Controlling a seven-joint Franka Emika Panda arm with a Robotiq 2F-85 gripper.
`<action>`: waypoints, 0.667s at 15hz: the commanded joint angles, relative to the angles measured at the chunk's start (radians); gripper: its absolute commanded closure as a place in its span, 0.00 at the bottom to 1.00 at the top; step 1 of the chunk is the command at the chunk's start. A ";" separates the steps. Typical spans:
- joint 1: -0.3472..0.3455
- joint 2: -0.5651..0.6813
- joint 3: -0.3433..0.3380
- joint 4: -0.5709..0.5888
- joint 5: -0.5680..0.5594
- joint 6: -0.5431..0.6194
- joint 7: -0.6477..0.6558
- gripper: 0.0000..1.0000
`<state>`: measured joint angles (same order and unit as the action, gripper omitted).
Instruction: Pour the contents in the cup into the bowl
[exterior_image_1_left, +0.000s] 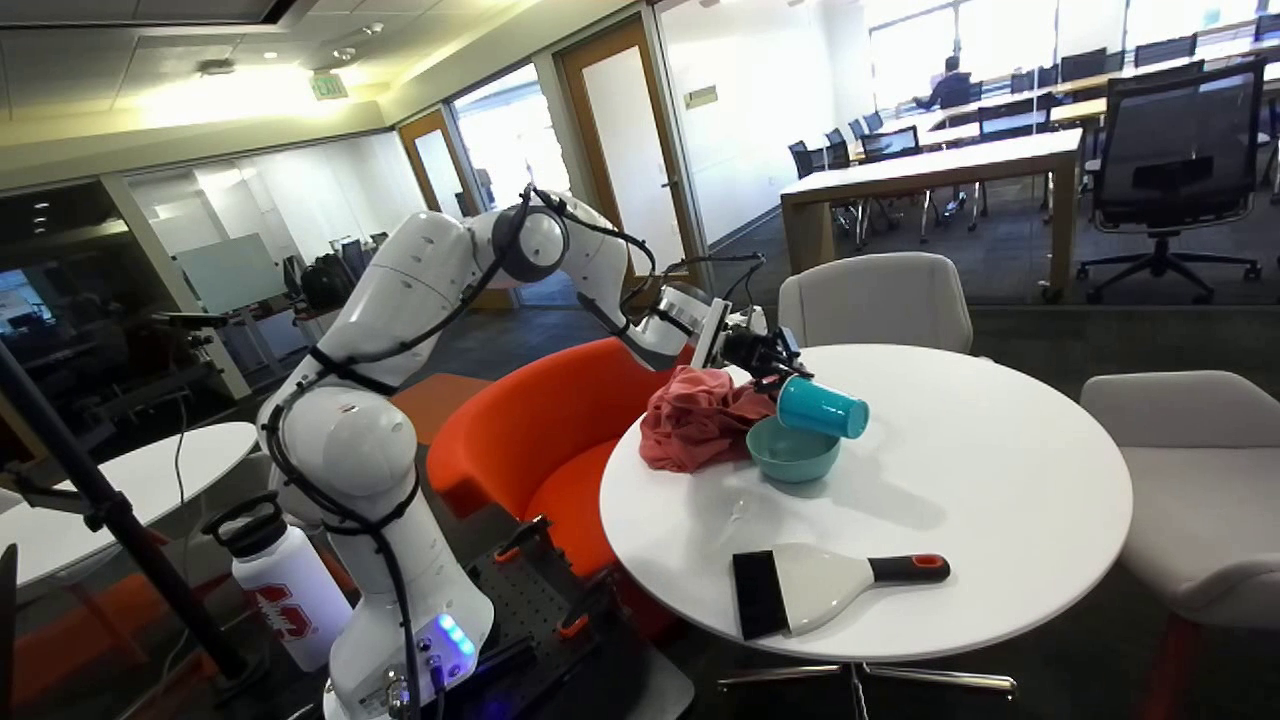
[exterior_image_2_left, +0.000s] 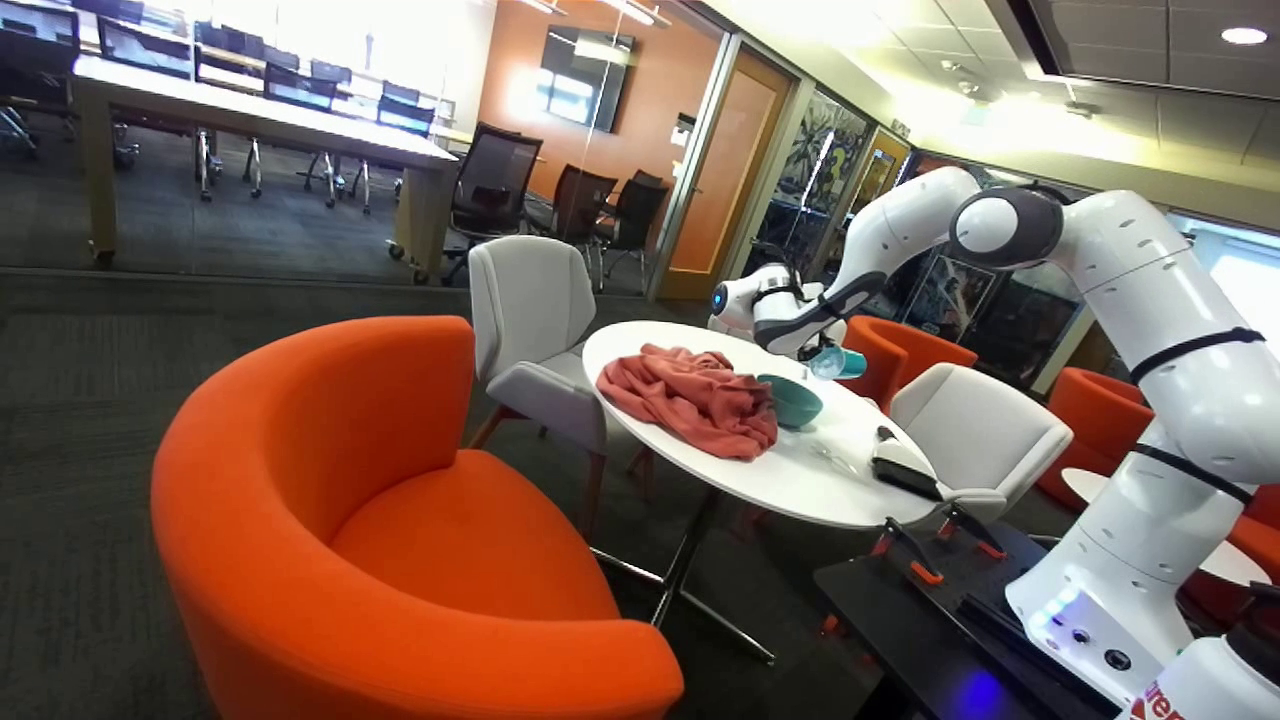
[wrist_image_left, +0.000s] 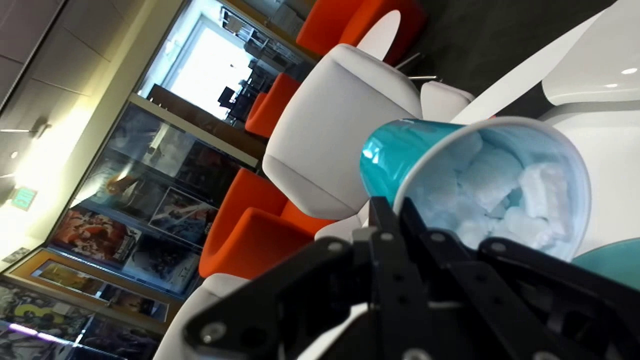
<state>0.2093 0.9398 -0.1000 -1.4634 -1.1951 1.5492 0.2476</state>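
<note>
A shiny teal cup (exterior_image_1_left: 822, 406) is held tilted onto its side above the bowl; it also shows in an exterior view (exterior_image_2_left: 850, 364) and in the wrist view (wrist_image_left: 400, 150). Its mouth faces the wrist camera, and white chunky pieces (wrist_image_left: 492, 177) lie inside it. My gripper (wrist_image_left: 397, 207) is shut on the cup's rim, one finger outside the wall and one inside. The gripper also shows in an exterior view (exterior_image_1_left: 782, 378). The teal bowl (exterior_image_1_left: 792, 455) stands upright on the table below the cup (exterior_image_2_left: 790, 402); its edge shows in the wrist view (wrist_image_left: 612, 262). The bowl's inside is mostly hidden.
A crumpled red cloth (exterior_image_1_left: 695, 425) lies against the bowl on the round white table (exterior_image_1_left: 1000, 480). A white scraper-like tool with a black edge (exterior_image_1_left: 825, 585) and a small clear utensil (exterior_image_1_left: 738, 510) lie near the front. An orange chair (exterior_image_2_left: 420, 520) and white chairs surround the table.
</note>
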 joint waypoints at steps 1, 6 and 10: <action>-0.008 0.096 0.014 0.118 -0.056 -0.066 -0.094 0.99; -0.006 0.187 0.016 0.212 -0.121 -0.073 -0.216 0.99; 0.007 0.258 0.008 0.296 -0.155 -0.116 -0.310 0.99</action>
<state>0.2097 1.1326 -0.0955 -1.2657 -1.3222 1.5011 0.0192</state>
